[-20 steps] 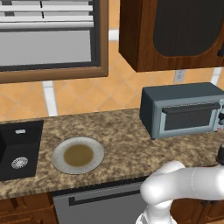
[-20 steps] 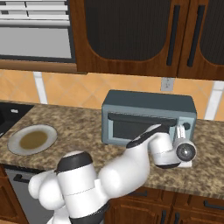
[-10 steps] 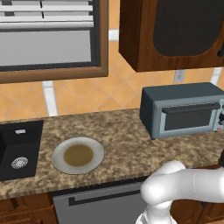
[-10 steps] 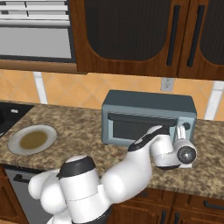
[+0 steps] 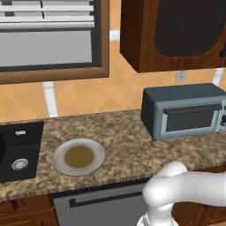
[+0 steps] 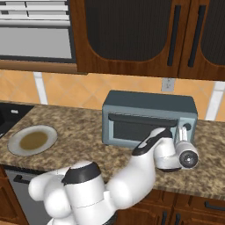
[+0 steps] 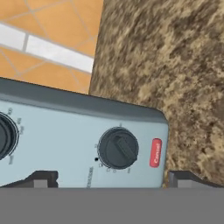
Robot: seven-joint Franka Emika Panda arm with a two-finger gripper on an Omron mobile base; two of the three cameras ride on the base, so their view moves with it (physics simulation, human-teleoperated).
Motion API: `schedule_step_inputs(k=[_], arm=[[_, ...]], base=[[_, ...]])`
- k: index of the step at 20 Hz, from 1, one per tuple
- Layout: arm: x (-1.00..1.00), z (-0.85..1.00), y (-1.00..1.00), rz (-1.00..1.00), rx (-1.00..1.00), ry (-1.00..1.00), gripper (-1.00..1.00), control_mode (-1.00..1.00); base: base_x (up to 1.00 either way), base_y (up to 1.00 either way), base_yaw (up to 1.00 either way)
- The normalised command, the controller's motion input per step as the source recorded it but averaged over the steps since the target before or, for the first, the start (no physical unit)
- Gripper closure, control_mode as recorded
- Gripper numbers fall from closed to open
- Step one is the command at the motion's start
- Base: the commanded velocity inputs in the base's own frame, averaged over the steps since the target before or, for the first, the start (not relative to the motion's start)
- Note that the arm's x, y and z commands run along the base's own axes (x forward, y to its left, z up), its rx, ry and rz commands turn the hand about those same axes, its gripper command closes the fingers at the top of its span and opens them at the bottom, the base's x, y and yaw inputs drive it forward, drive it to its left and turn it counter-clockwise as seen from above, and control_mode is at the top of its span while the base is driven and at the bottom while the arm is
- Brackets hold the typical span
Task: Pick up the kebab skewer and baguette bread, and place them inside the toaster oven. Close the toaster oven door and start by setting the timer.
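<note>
Only the arm moved; claw (image 7: 112, 178) tips half-hidden before toaster oven (image 7: 83, 140)

Left base view: behind-left, looking forward and down.
Right base view: behind-right, same direction.
Shared by the 2: toaster oven (image 5: 185, 110) (image 6: 148, 117), plate (image 5: 78, 156) (image 6: 32, 139).
Hand view: close on the oven's dial (image 7: 118, 148).

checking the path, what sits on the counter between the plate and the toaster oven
Nothing: bare counter between plate and toaster oven, seen in both base views.
</note>
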Motion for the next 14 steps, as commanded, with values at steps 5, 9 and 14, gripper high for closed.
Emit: schedule_step_inputs(k=[5, 9, 14], arm=[[0.18, -0.17, -0.03, 0.00, 0.03, -0.01, -1.00, -1.00], [0.10, -0.11, -0.13, 0.00, 0.02, -0.03, -1.00, -1.00], [0.13, -0.04, -0.12, 0.00, 0.02, -0.02, -1.00, -1.00]], base=[[0.00, 0.00, 0.00], [0.00, 0.00, 0.00], [0.00, 0.00, 0.00]])
